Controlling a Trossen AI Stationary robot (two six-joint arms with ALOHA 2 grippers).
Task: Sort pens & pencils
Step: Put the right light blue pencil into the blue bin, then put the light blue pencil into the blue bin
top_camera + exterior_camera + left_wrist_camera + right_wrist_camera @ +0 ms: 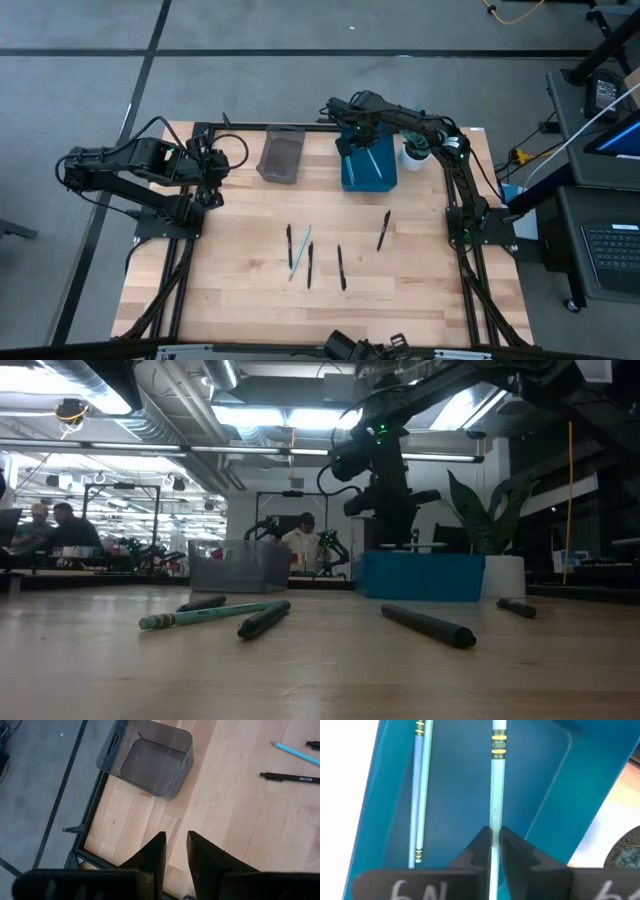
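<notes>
My right gripper [494,837] is over the blue bin [368,168] at the table's far side, shut on a light blue pencil [496,785]. A second light blue pencil [420,795] lies on the bin's floor. On the wood lie several black pens [341,268], [383,230], [289,245] and one teal pencil [301,250]. A grey bin [282,158] stands left of the blue one. My left gripper [176,847] waits at the table's left edge, narrowly open, touching nothing. My right gripper pinches the light blue pencil's shaft [495,820] between its two fingers, coming from above the blue bin. The pencil runs on past the fingertips over the bin's inside, its banded end [499,742] farthest from them. Whether that end rests on the bin's floor I cannot tell.
A white pot with a plant [415,152] stands right of the blue bin, close to my right arm. The strip of the table [250,310] nearest the front edge is bare wood. People sit in the room beyond the table [50,530].
</notes>
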